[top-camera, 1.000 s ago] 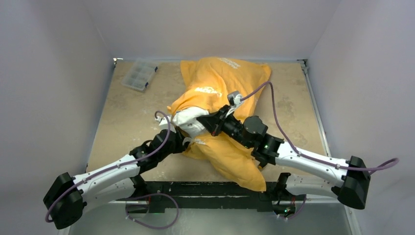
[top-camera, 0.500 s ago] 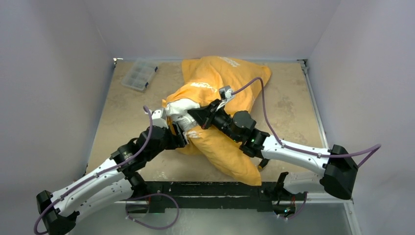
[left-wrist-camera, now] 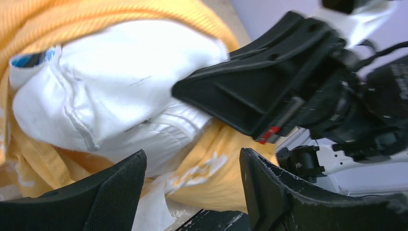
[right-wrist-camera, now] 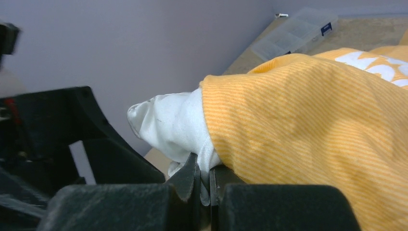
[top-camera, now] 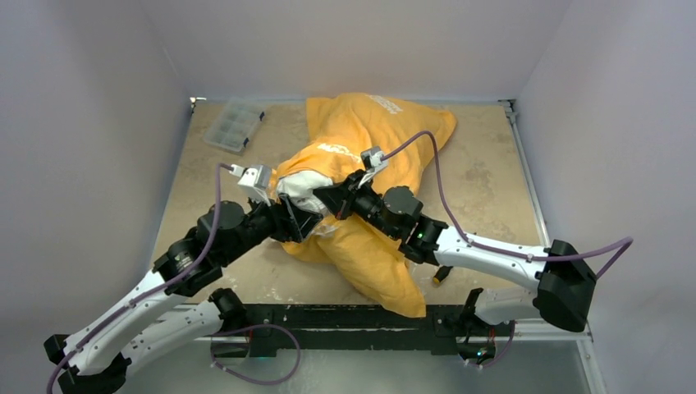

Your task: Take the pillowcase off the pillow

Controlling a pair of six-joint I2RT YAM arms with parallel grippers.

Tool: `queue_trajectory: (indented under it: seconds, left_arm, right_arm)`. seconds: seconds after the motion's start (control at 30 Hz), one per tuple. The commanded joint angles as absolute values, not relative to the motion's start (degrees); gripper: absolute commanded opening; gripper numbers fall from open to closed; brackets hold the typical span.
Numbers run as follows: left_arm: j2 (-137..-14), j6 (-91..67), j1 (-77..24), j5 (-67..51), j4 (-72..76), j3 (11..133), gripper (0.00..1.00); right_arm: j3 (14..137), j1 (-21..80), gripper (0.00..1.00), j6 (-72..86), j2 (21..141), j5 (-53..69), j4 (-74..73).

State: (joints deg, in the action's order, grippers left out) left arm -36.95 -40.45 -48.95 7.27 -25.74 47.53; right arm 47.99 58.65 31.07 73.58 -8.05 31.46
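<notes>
The orange-yellow pillowcase [top-camera: 369, 139] lies bunched across the middle of the table, white lettering up. A white corner of the pillow [top-camera: 299, 185] sticks out of its left end. My right gripper [top-camera: 330, 197] is shut on a fold of that white pillow cloth [right-wrist-camera: 168, 122], right at the pillowcase's hem [right-wrist-camera: 312, 110]; its tips [right-wrist-camera: 204, 178] pinch the cloth. My left gripper [top-camera: 308, 222] is open and empty just below the pillow corner [left-wrist-camera: 120, 91]. Its jaws [left-wrist-camera: 192, 168] stand wide apart around orange cloth [left-wrist-camera: 226, 159], not touching it. The right gripper's body [left-wrist-camera: 260, 86] lies just above.
A clear plastic box [top-camera: 234, 125] sits at the far left of the table and shows in the right wrist view [right-wrist-camera: 298, 33]. A small screwdriver [top-camera: 441, 277] lies near the front edge under the right arm. Grey walls close in on three sides.
My left arm has swung up and forward, bringing its open gripper under the pillow corner. My right gripper has shifted left, still holding the white cloth. The screwdriver has come more fully into view.
</notes>
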Motion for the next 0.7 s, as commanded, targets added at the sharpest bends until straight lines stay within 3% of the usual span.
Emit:
queue_trajectory:
  seconds: [0.0,0.47,0.67]
  left_arm:
    - [-37.0,-33.57,-49.31,3.91,-23.49,50.82,0.7]
    - [-45.73,-31.2,-49.33,-5.56,-14.7,45.5,0.65]
    - [-44.61,-33.05,-49.48,-7.76,-13.61,40.22,0.56]
  right_arm:
    - [50.93,56.9,0.0,31.83,73.21,-9.53,34.05]
    - [53.45,55.43,0.0,31.38,72.38,-8.96,32.19]
    - [54.05,54.08,0.0,31.48,72.16,-8.6,31.99]
